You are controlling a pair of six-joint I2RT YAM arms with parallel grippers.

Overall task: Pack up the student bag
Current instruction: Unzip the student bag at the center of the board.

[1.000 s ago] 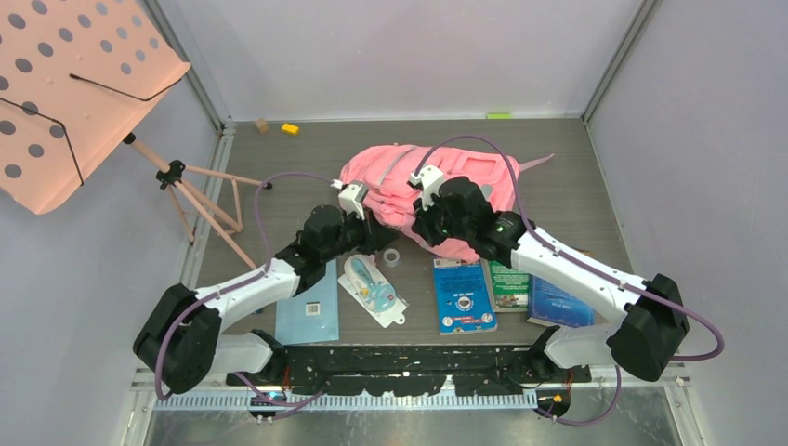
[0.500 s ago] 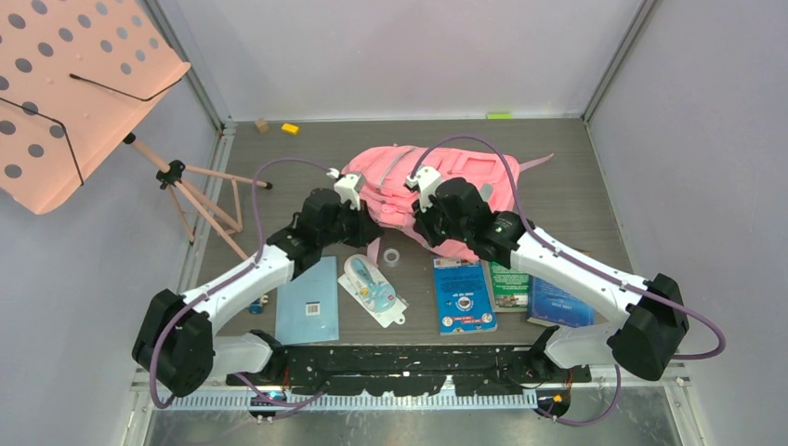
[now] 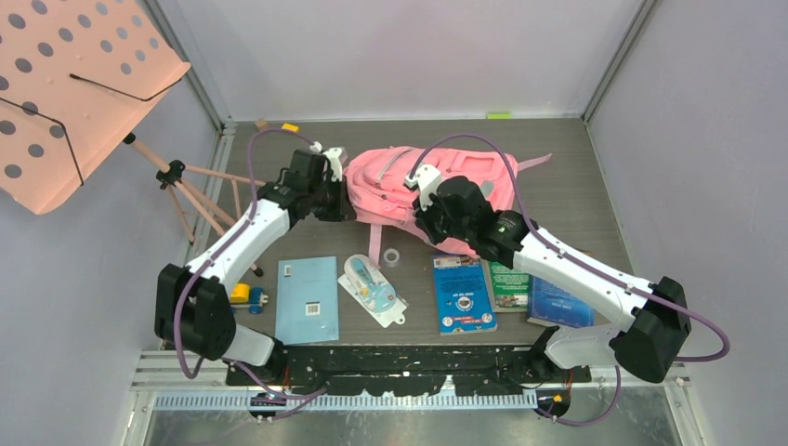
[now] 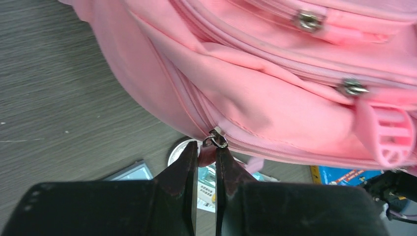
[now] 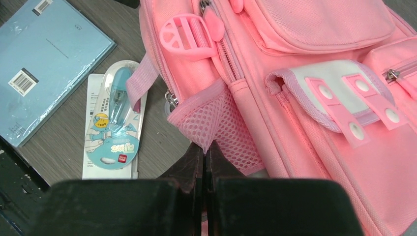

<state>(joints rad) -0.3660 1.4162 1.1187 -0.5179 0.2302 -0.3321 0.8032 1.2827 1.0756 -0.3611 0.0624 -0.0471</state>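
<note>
Student bag (image 3: 437, 181) lies flat, far-centre of worktop (image 3: 604, 167). Nothing looks packed yet: books (image 3: 463, 295), notebook (image 3: 308, 299) and correction-tape pack (image 3: 374, 288) lie along the near edge. Right gripper (image 5: 205, 147) pinched tight on mesh pocket (image 5: 216, 123). Left gripper (image 4: 206, 155) nearly closed on zip pull (image 4: 215, 141). Probably the opening stage.
</note>
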